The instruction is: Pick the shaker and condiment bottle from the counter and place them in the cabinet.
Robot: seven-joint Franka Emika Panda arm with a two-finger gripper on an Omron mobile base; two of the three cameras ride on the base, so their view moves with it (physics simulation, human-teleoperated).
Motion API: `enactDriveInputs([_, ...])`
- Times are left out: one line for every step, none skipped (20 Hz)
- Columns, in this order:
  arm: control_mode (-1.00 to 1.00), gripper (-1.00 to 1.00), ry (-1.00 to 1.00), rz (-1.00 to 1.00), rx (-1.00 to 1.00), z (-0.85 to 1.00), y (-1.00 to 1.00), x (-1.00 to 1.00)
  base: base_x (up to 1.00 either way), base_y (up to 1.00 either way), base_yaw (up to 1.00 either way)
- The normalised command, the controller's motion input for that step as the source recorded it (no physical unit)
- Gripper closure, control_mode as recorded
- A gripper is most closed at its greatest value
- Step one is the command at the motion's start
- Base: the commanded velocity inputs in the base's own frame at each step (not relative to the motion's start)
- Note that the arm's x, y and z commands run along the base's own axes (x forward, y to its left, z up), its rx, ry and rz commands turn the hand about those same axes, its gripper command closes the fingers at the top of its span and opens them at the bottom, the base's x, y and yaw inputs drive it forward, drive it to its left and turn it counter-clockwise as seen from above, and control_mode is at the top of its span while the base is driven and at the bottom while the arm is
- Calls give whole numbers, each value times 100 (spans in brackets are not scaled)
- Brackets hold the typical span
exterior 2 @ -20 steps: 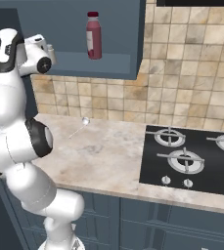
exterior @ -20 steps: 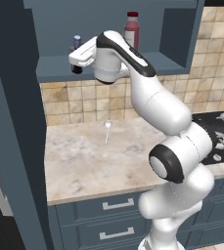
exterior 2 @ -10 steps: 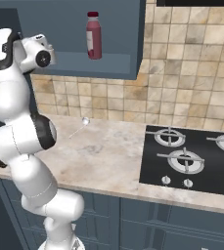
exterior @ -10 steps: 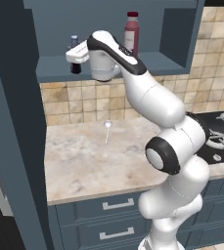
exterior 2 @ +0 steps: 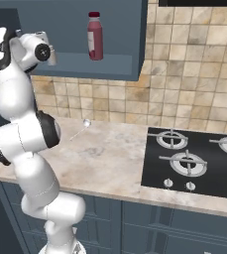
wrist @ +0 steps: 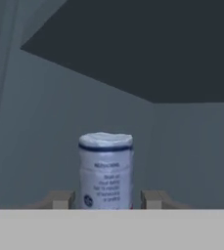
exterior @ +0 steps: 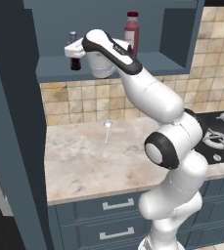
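My gripper (exterior: 75,52) is shut on the shaker at the left end of the cabinet shelf (exterior: 150,62). The shaker's dark body hangs below the hand and its blue cap sticks up above it. Whether its base touches the shelf is unclear. In the hand view its pale bluish top (wrist: 106,171) stands upright between my fingertips (wrist: 59,199), and my gripper (wrist: 107,199) faces the cabinet's back wall. A spoon (exterior: 107,125) (exterior 2: 86,122), tiny and pale with a rounded bowl, lies on the counter (exterior: 84,161) near the tiled wall.
A tall red bottle (exterior: 131,29) (exterior 2: 95,35) with a white label stands on the same shelf, to the right of my hand. A tall cabinet's side stands at the left. A black gas hob (exterior 2: 194,158) lies to the right, drawers (exterior: 103,210) below.
The arm has carried the shaker a little to the left and upward, further in over the shelf. The spoon and the red bottle have stayed put.
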Motion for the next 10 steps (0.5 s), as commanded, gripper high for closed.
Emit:
enactDriveInputs([-100,100,5,-2,0,0,-1,39,0,0,0])
enactDriveInputs([-100,100,5,-2,0,0,-1,42,0,0,0])
enactDriveInputs([-100,100,5,-2,0,0,0,43,0,0,0])
enactDriveInputs([-100,100,5,-2,0,0,0,43,0,0,0])
enactDriveInputs([-100,100,3,-2,0,0,0,36,0,0,0])
enactDriveInputs([-100,100,3,-2,0,0,0,29,0,0,0])
enactDriveInputs([-100,100,3,-3,0,0,0,28,0,0,0])
enactDriveInputs([-100,100,2,-4,0,0,0,31,0,0,0])
enactDriveInputs([-100,100,1,-4,0,0,0,30,0,0,0])
enactDriveInputs([-100,100,0,-3,0,-1,0,29,0,0,0])
